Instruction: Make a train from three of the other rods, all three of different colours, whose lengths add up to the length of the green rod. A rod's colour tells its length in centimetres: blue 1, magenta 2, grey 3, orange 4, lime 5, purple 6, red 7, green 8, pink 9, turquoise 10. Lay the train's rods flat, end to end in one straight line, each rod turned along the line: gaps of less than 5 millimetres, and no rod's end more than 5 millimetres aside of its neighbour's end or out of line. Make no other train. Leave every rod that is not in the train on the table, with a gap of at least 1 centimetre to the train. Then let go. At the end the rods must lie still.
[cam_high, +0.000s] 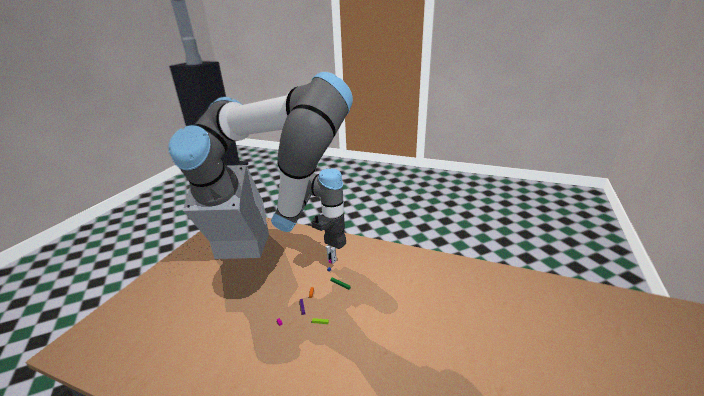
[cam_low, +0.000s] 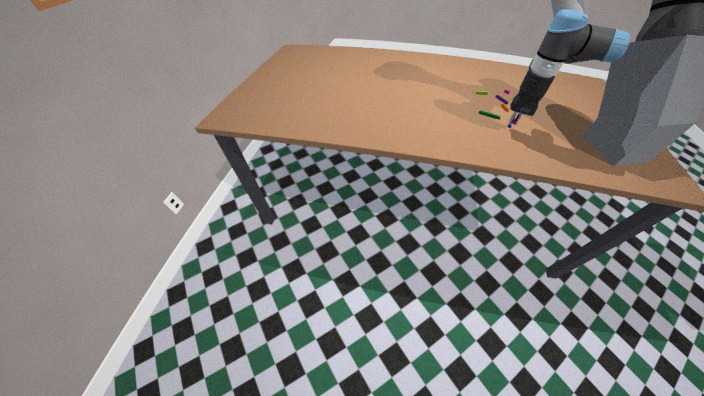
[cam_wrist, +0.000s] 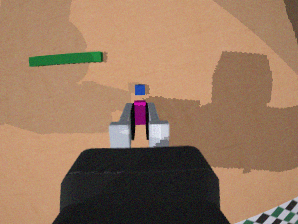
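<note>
My gripper (cam_high: 330, 260) is shut on a short magenta rod (cam_wrist: 140, 111) and holds it just above the table, close behind the small blue rod (cam_wrist: 140, 90). In the wrist view the magenta rod's far end points at the blue rod, with a small gap between them. The blue rod (cam_high: 329, 269) lies flat on the table. The green rod (cam_high: 340, 283) lies a little ahead and to the side; it also shows in the wrist view (cam_wrist: 65, 59). The lime rod (cam_high: 320, 321) lies further out.
An orange rod (cam_high: 311, 292), a purple rod (cam_high: 302, 306) and a second magenta rod (cam_high: 279, 321) lie loose beyond the green one. The robot's grey base block (cam_high: 227, 210) stands on one corner of the table. The table edge runs just behind the gripper.
</note>
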